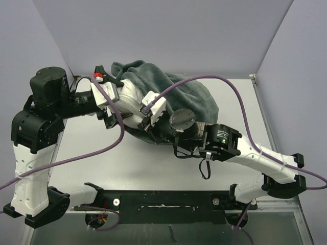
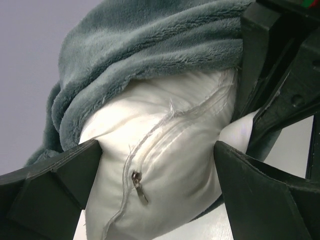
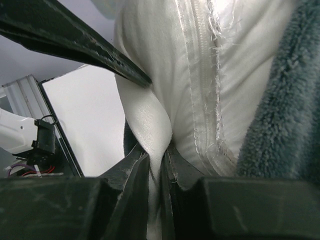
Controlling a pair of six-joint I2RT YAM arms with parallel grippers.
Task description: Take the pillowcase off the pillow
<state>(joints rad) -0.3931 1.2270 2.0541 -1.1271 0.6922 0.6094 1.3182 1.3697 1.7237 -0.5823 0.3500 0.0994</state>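
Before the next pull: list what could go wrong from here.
1. The right gripper pinches only a thin fold of the pillow beside a frayed seam; it may slip or tear.
2. The open left gripper only straddles the pillow, and nothing grips the pillowcase, so both may drag together.

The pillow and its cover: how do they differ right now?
The pillow is smooth, shiny white; the pillowcase is fuzzy grey-green fleece. The pillow's end sticks out bare, while the pillowcase is bunched over the rest. The right gripper pinches a fold of the pillow, not the pillowcase. Both are soft and crumpled.
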